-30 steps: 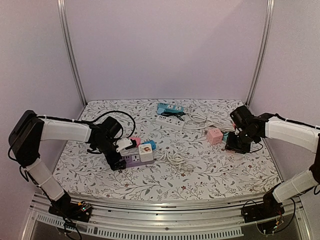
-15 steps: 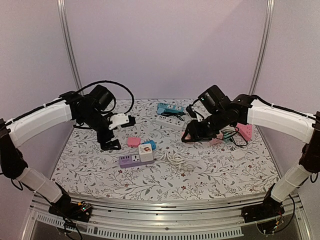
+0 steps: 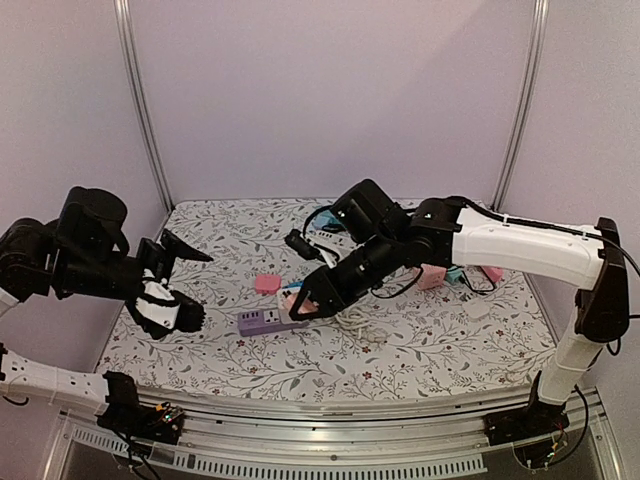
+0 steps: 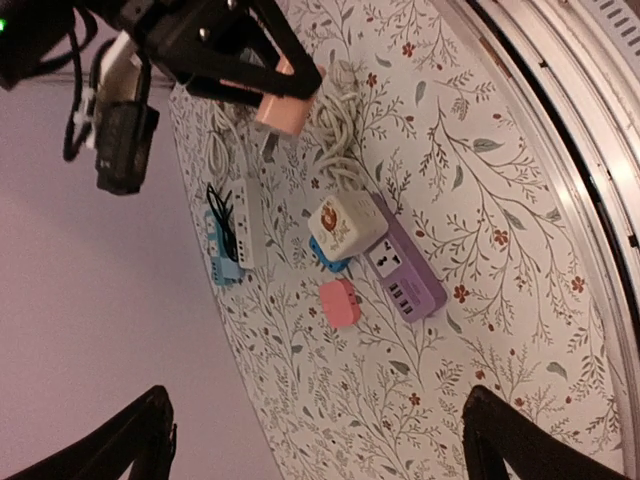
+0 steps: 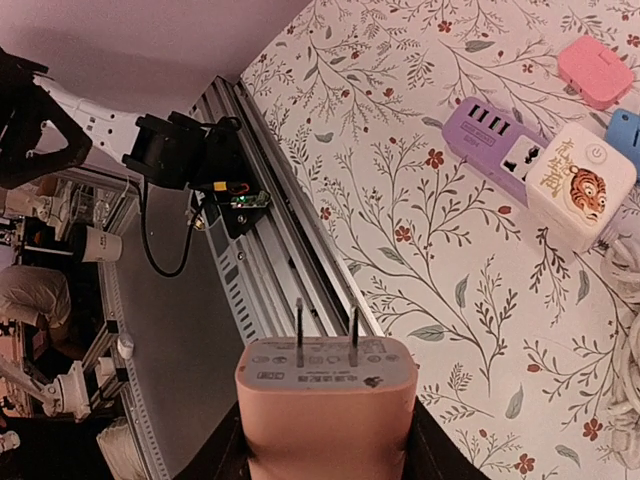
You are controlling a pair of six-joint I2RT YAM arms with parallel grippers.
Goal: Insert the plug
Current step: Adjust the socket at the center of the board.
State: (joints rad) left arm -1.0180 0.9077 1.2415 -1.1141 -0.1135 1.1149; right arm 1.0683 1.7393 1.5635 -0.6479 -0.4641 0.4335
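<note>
The right fingers (image 5: 228,452) clamp the pink plug (image 5: 325,398), 2 prongs leading; the purple power strip (image 5: 488,138) lies just beyond and below them. The left fingers (image 4: 140,432) gape empty, well apart.

Pink two-pronged plug (image 5: 325,390) aloft near flat purple power strip (image 3: 262,320)

The right arm (image 3: 500,238), a second ago tucked at the far right of the counter (image 3: 450,350), now reaches across to the middle. Its jaws grip a pink plug (image 5: 325,400), which hangs close by the right end of the purple power strip (image 3: 258,322). The left arm (image 3: 95,265), which was down at that strip, is now pulled back to the left edge, jaws spread wide above the counter.
</note>
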